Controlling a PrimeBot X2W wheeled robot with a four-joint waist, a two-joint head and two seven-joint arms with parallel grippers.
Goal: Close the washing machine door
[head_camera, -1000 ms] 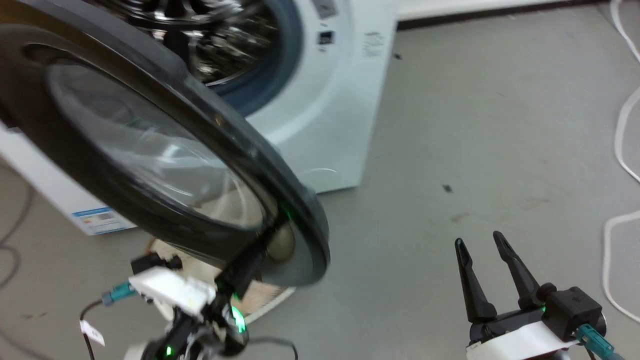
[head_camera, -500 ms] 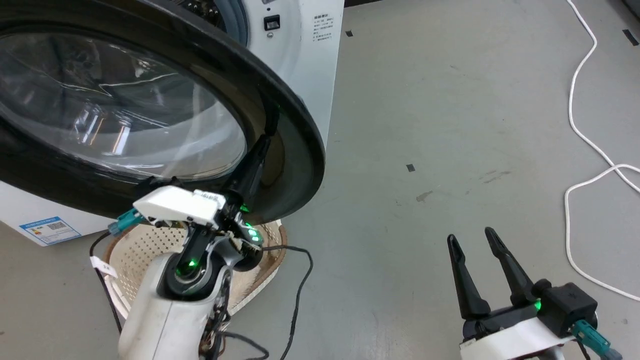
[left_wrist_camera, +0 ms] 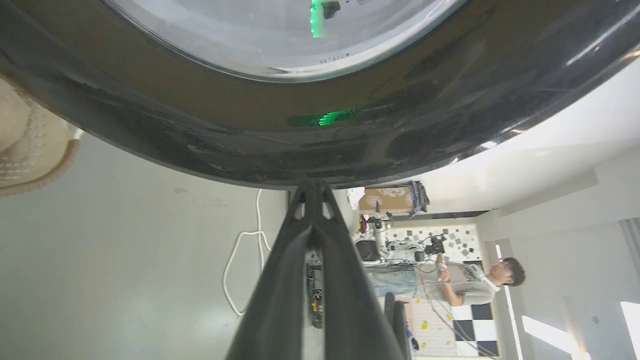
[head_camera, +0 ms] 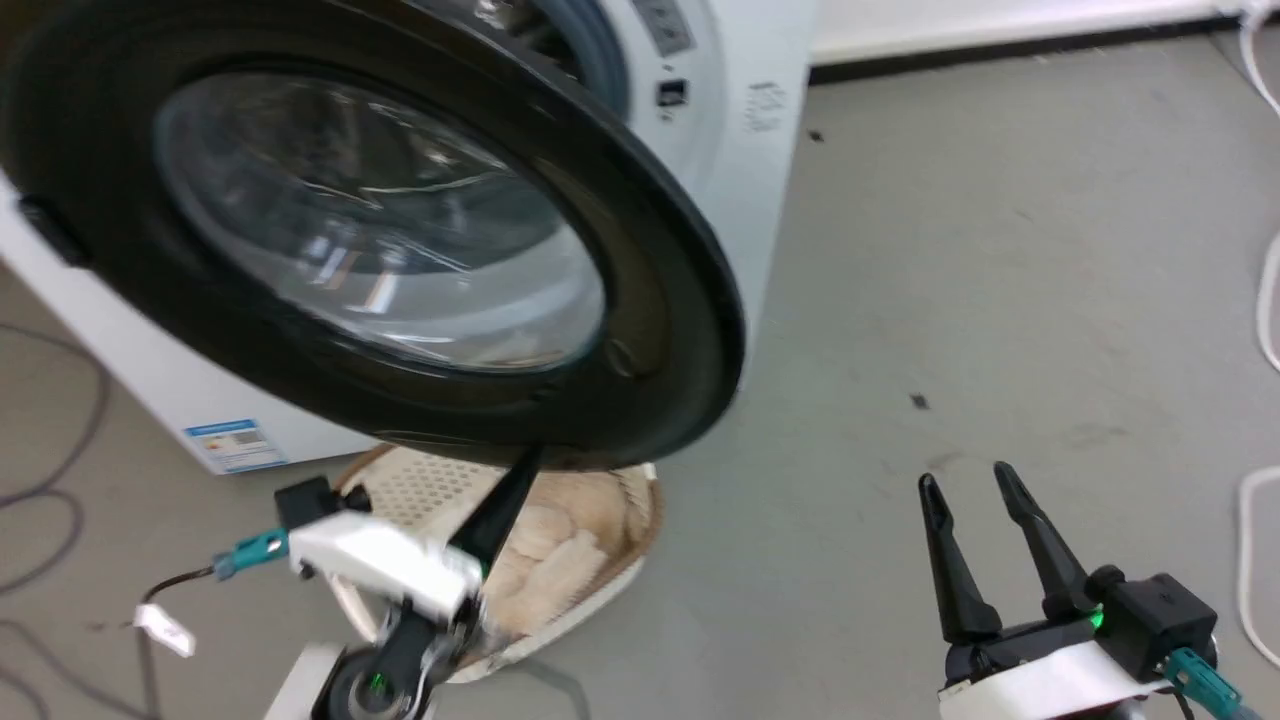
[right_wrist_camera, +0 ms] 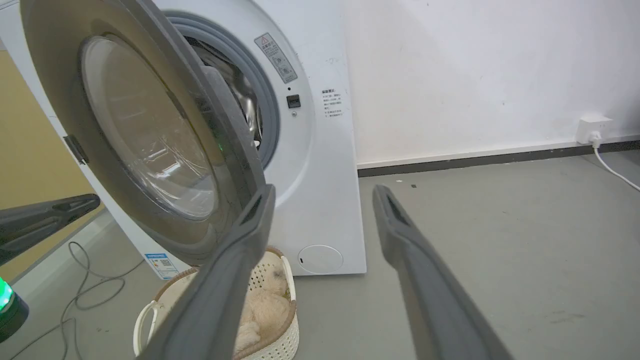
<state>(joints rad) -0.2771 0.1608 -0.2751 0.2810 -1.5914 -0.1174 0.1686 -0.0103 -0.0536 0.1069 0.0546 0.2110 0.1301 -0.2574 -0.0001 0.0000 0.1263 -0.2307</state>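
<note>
- The large round black washing machine door (head_camera: 380, 240) is seen with a glossy, smooth plastic rim, in which reflections are caught, and a clear bulging glass window
- The white box-shaped washing machine (right_wrist_camera: 320, 165) is faced in smooth, lightly shiny painted sheet
- The grey ring-shaped gasket (right_wrist_camera: 272, 125) is shown as matt rubber
- The perforated drum (right_wrist_camera: 247, 107) is seen as bright polished steel
- The cream perforated basket (right_wrist_camera: 287, 335) is made out as matt plastic, the pale cloth (right_wrist_camera: 265, 310) in it as fluffy
- The grey floor (head_camera: 1000, 250) is seen as matt, smooth and faintly scuffed
- The long dark fingers of the right gripper (head_camera: 966, 478) are seen as matt plastic
</note>
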